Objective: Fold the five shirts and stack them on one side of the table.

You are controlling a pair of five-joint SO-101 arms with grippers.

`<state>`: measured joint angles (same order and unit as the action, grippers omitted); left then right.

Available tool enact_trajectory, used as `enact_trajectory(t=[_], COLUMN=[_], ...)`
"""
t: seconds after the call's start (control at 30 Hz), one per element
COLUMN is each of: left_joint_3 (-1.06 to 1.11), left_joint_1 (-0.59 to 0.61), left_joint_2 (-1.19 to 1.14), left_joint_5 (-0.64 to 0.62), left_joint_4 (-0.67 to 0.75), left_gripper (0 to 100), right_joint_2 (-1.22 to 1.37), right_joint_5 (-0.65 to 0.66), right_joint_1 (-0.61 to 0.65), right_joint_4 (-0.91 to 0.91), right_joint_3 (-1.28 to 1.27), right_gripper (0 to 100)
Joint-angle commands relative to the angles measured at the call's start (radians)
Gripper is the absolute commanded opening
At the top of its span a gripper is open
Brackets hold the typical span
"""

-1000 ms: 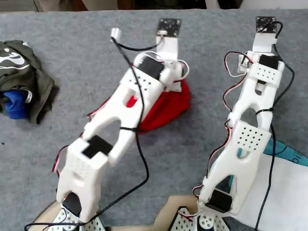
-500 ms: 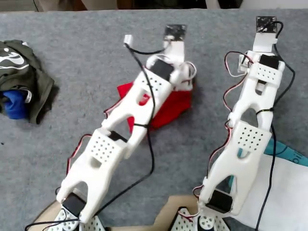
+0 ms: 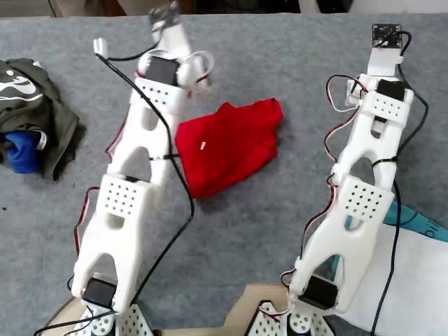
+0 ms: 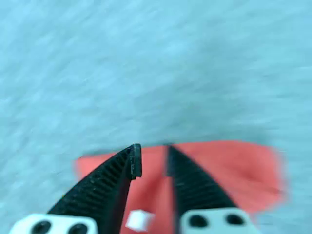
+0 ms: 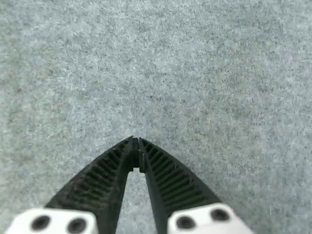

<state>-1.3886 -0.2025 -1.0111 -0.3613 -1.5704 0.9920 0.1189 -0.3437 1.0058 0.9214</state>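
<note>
While the left gripper point(image 4: 153, 158) gapes slightly, clear of the red shirt point(image 4: 234, 168), the right gripper point(image 5: 136, 146) is clenched.

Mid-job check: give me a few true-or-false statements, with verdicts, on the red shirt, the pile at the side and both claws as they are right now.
1. The left claw grips the red shirt. False: its jaws stand a little apart and hold nothing, and the shirt lies free on the table.
2. The right claw is shut over bare table. True.
3. A dark green shirt lies bunched with a blue one at the table's left edge. True.
4. The red shirt sits on top of the green one. False: they lie well apart, with the red shirt between the two arms.
</note>
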Motion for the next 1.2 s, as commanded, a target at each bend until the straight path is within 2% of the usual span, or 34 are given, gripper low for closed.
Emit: enact_trajectory(t=[0.0,0.13,0.27,0.4,0.63,0.73,0.9,1.17], left_joint_3=[0.044,0.038,-0.066,-0.175,-0.287,-0.285,-0.285,-0.285], left_joint_1=[0.069,0.137,0.193,0.199,0.255,0.29,0.35,0.345], left_joint_2=[-0.047,-0.168,-0.242,-0.291,-0.34,-0.34,-0.341,-0.343], left_joint_5=[-0.009,-0.017,-0.068,-0.072,-0.074,-0.137,-0.245,-0.244], left_joint_4=[-0.015,0.005,0.011,-0.021,-0.054,-0.051,-0.025,-0.023], left_gripper=[2,2,2,2,2,2,2,2], right_joint_2=[-0.008,-0.019,-0.048,-0.041,-0.007,0.002,0.007,0.11], right_joint_5=[0.029,0.11,0.15,0.152,0.245,0.313,0.37,0.402], right_joint_1=[0.015,0.097,0.189,0.352,0.598,0.67,0.702,0.699], right_joint_4=[-0.012,0.071,0.255,0.41,0.414,0.41,0.405,0.44], right_joint_3=[0.045,0.058,0.196,0.346,0.358,0.36,0.351,0.364], right_gripper=[0.9,0.9,0.9,0.9,0.9,0.9,0.9,0.6])
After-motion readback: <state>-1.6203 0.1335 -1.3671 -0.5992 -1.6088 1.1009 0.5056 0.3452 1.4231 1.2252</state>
